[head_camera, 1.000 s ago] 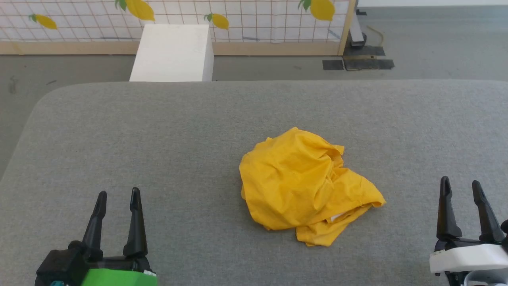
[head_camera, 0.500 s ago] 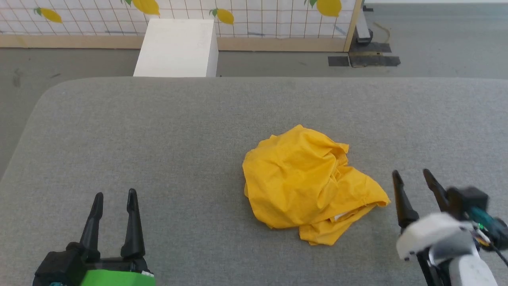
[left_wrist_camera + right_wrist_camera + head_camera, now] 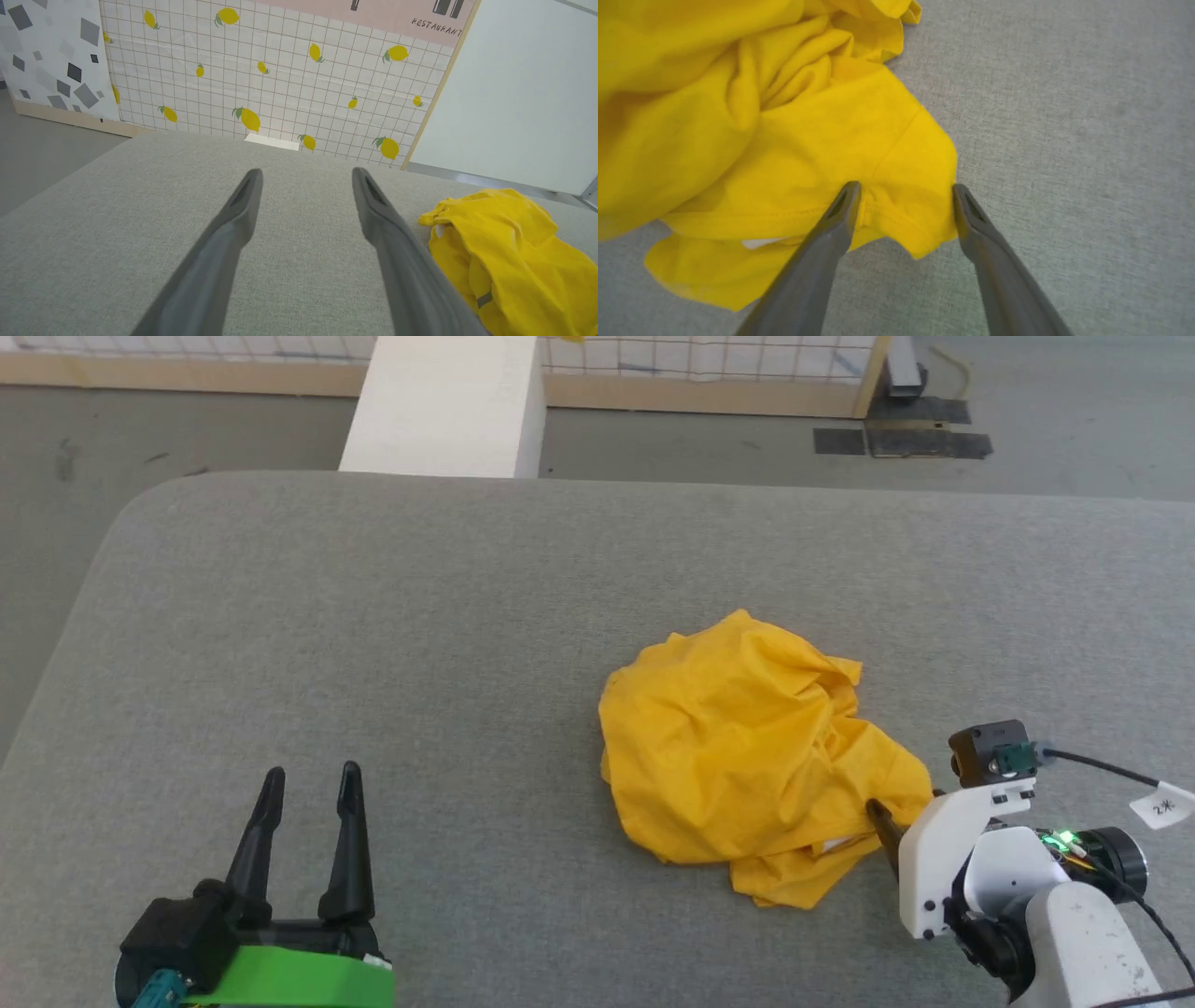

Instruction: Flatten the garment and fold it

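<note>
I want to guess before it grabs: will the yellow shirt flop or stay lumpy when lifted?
Probably floppy: the garment lies crumpled in soft folds, so a lifted corner would likely dangle. It looks thin, so probably light. Pushed, it may bunch on the fuzzy grey table.

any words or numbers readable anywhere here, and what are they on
"RESTAURANT": on the pink panel at the top of the wall, in the left wrist view.
"2" and then a mark too small to read: on the white tag hanging from the cable, in the head view.
The garment shows no readable text.
</note>
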### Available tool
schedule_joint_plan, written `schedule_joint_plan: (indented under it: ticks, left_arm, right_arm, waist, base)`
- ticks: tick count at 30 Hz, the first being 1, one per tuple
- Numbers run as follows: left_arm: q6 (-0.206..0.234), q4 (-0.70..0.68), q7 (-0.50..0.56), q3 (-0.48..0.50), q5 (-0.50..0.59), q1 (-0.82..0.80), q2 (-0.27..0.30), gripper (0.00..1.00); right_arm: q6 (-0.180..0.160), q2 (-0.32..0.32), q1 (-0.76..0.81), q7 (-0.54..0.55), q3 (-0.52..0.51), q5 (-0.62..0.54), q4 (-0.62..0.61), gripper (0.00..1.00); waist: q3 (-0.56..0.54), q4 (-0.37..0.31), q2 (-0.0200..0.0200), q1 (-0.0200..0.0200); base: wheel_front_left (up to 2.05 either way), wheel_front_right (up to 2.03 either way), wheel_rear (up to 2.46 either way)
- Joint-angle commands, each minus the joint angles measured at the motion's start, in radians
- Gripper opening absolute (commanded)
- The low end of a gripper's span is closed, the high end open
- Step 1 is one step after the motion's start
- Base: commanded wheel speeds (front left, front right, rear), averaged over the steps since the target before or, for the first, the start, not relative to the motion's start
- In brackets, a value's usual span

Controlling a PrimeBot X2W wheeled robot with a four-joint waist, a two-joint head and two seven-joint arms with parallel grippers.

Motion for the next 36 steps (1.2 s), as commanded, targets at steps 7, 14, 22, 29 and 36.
schedule_joint_plan:
  ticks: [7, 14, 22, 29, 36]
  left_arm:
    - [-0.007, 0.024, -0.005, -0.031, -0.008, -0.027, 0.030, 1.00]
    - [-0.007, 0.032, -0.005, -0.025, -0.004, -0.023, 0.033, 1.00]
    - [-0.007, 0.034, -0.005, -0.029, 0.000, -0.019, 0.020, 1.00]
    - [-0.007, 0.032, -0.005, -0.025, -0.009, -0.012, 0.025, 1.00]
    - [-0.007, 0.038, -0.005, -0.030, -0.024, -0.023, 0.043, 1.00]
  right_arm:
    - [-0.002, -0.018, -0.056, -0.051, 0.003, 0.003, 0.144, 0.36]
    - [-0.002, -0.005, -0.149, -0.150, 0.027, 0.013, 0.146, 0.00]
    - [-0.002, -0.048, -0.239, -0.181, -0.065, 0.010, -0.051, 0.00]
    - [-0.002, -0.019, -0.022, -0.117, -0.251, -0.039, -0.206, 0.00]
    - [-0.002, 0.021, 0.212, -0.133, -0.343, -0.044, -0.153, 0.00]
  waist:
    - [-0.004, 0.043, -0.0001, 0.0000]
    - [-0.016, 0.023, -0.0001, 0.0000]
    - [-0.038, -0.011, -0.0001, 0.0000]
    - [-0.017, -0.024, -0.0001, 0.0000]
    - [0.002, -0.030, -0.0001, 0.0000]
  base:
    - [0.00, 0.00, 0.00]
    - [0.00, 0.00, 0.00]
    - [0.00, 0.00, 0.00]
    - [0.00, 0.00, 0.00]
    - [0.00, 0.00, 0.00]
